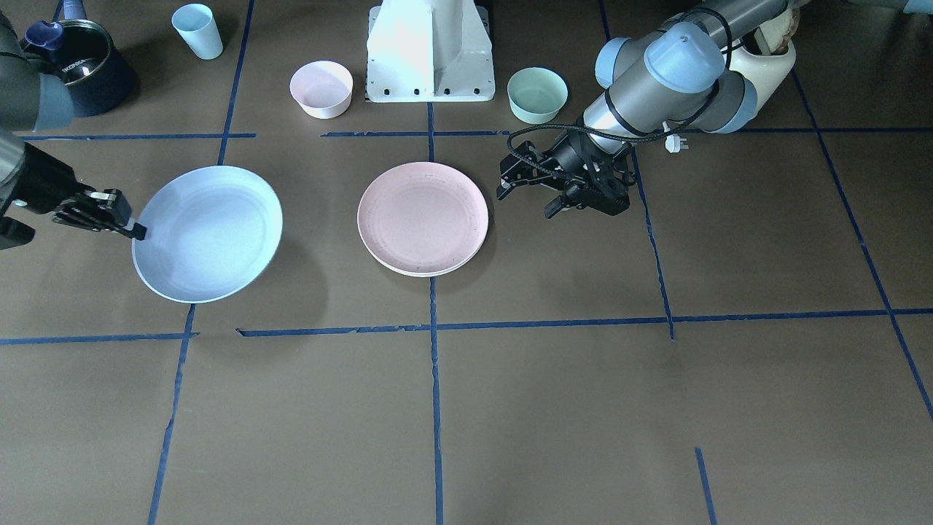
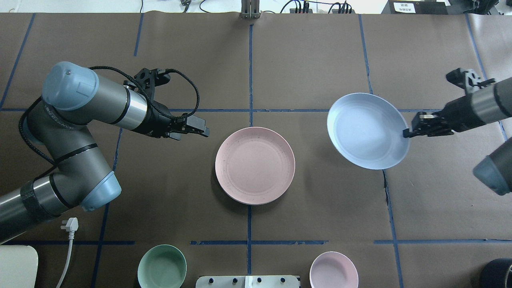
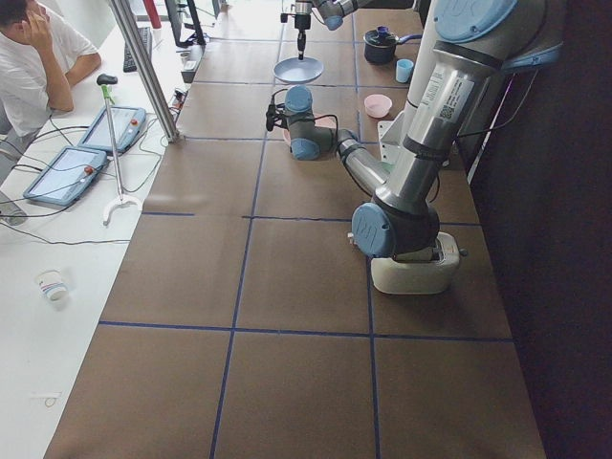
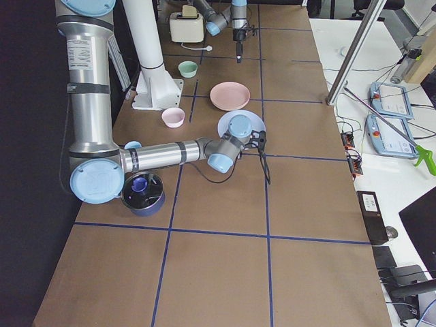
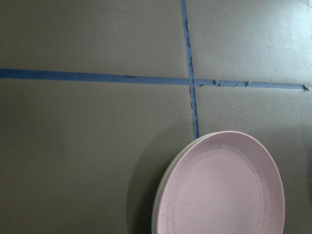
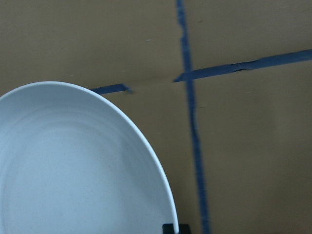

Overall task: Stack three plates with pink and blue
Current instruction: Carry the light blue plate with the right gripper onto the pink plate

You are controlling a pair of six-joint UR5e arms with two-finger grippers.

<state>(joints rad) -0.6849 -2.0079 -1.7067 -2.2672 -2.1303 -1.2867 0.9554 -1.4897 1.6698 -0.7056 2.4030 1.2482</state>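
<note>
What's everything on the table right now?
blue plate: 1, light blue, held aloft, robot's right
pink plate: 1, pale pink, centre, on the cream plate
cream plate: 1, cream, under the pink plate, rim showing
pink bowl: 1, pink, near robot base, robot's right
green bowl: 1, mint, near robot base, robot's left
cup: 1, light blue, beside the pot
pot: 1, dark blue, robot's right edge
toaster: 1, cream, robot's left edge
right pincer: 1, black, shut on blue plate's rim
left pincer: 1, black, open, beside pink plate, not touching
</note>
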